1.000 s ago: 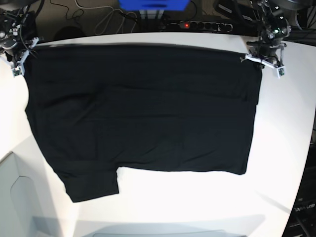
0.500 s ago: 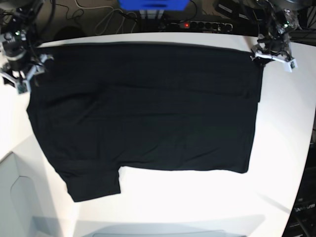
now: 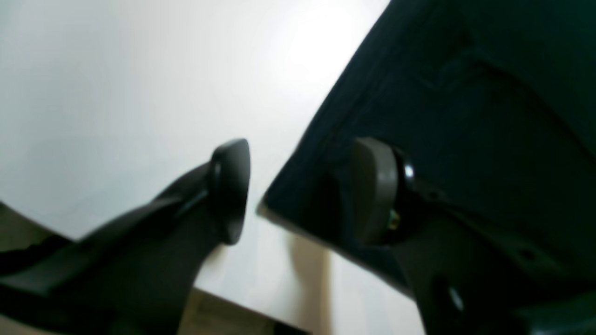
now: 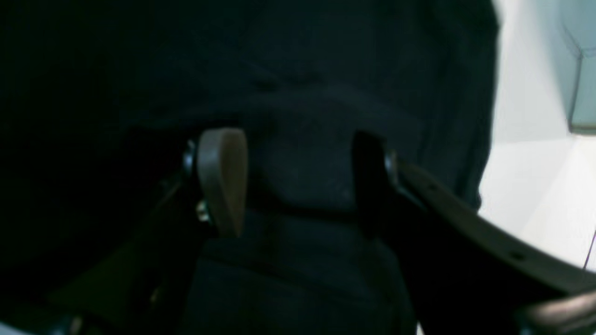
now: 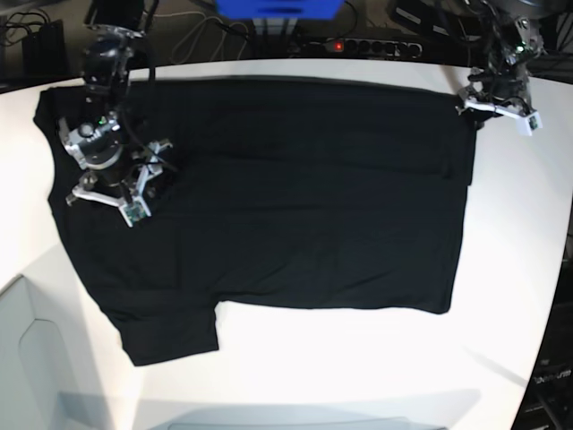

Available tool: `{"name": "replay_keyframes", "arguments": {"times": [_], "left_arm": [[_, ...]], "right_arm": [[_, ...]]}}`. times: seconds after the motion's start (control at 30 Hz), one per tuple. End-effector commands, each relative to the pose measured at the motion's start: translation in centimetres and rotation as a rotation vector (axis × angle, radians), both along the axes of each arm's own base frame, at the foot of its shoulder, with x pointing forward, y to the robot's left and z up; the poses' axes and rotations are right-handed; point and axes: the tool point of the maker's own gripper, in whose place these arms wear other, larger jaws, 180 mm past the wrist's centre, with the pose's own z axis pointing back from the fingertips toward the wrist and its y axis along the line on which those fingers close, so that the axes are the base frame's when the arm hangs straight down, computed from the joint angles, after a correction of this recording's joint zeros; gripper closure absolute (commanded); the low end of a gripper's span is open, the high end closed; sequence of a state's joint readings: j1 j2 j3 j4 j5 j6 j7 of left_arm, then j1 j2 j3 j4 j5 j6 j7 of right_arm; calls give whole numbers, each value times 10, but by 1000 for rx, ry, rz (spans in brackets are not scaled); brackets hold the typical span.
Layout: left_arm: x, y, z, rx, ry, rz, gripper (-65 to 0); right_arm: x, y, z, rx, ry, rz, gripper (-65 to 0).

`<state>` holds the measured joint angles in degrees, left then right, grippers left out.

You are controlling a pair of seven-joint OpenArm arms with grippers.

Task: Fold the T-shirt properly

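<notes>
The black T-shirt (image 5: 269, 197) lies spread flat on the white table (image 5: 358, 367), one sleeve pointing to the near left. My right gripper (image 5: 106, 202) hovers open over the shirt's left part; in its wrist view the gripper (image 4: 295, 181) has only dark T-shirt cloth (image 4: 326, 70) below, nothing pinched. My left gripper (image 5: 497, 112) stands open at the far right corner. In the left wrist view the gripper (image 3: 302, 190) straddles the T-shirt's (image 3: 465, 93) corner, one fingertip (image 3: 230, 190) over bare table, the other above cloth. No print shows.
A power strip (image 5: 358, 45) with a red light, cables and a blue box (image 5: 277, 9) sit behind the table's far edge. A pale grey bin (image 5: 18, 358) stands at the near left. The table's curved right edge runs close to the left arm.
Both grippers have opened and let go of the shirt's far corners. The right arm has swung from the far left corner inward over the shirt. The left arm has barely moved.
</notes>
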<state>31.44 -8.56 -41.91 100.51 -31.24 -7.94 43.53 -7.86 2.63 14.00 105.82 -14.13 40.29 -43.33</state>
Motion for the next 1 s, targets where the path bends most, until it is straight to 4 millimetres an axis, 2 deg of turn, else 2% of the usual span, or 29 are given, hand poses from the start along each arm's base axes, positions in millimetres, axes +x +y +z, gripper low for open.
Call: {"name": "replay_keyframes", "arguments": {"times": [0.0, 0.23, 0.47, 0.57, 0.73, 0.87, 0.97], "left_arm": [[5, 5, 9, 21, -28, -4, -331], [9, 5, 10, 21, -38, -3, -331], [13, 6, 13, 25, -47, -6, -331], [14, 6, 13, 25, -49, -6, -331], [14, 6, 13, 24, -49, -7, -331], [18, 6, 15, 26, -59, -8, -331], [21, 6, 16, 26, -68, -8, -331]], "right_arm": [[14, 8, 16, 14, -67, 15, -367], [23, 33, -1, 55, -27, 39, -367], [21, 29, -28, 67, 52, 29, -356], [19, 20, -28, 45, 56, 29, -269], [17, 3, -28, 45, 54, -25, 0], [11, -9, -25, 41, 46, -62, 0], [8, -3, -12, 48, 2, -64, 0]]}}
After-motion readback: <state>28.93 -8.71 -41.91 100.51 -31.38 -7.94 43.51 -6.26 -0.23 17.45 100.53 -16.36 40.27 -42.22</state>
